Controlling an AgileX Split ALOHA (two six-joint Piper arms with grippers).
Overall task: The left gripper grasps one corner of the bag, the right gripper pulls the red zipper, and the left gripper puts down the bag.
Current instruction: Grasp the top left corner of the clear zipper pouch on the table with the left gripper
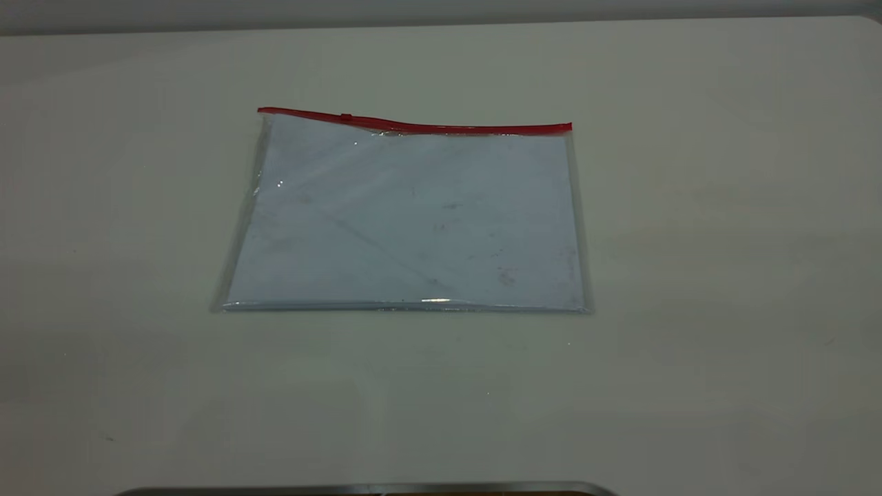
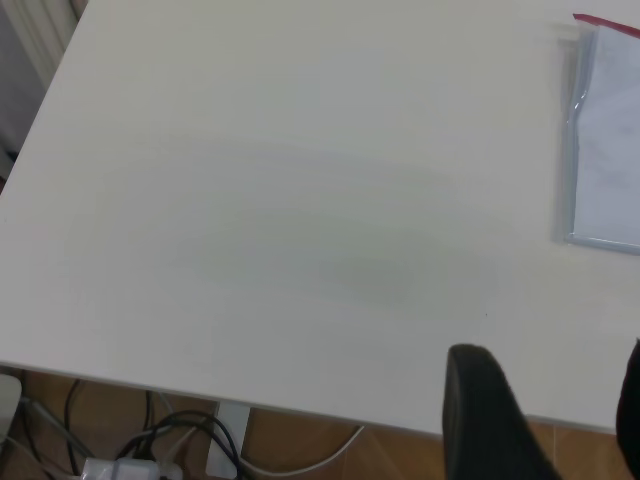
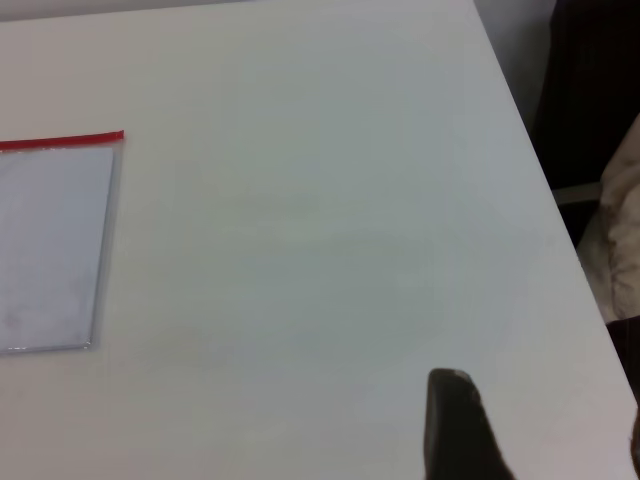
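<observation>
Nothing had begun: the bag [image 1: 406, 217] lay flat mid-table [image 1: 723, 241], red zipper [image 1: 441, 127] untouched, while the left claw [image 2: 545, 415] and right claw [image 3: 535, 430], both open and empty, hung near opposite table edges.

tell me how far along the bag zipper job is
Nothing is done yet. The bag lies flat on the table, its red zipper untouched. The left gripper and right gripper sit off to its sides. Grasping the corner, pulling, and setting down remain.

Exterior view: high, angled down on the table [image 1: 689, 275], bag [image 1: 413, 220] centred at mid-range. Left wrist view: raised above the table's near-left edge, looking across; right wrist view likewise at the right. All three views share the bag; each wrist view catches only one end.
</observation>
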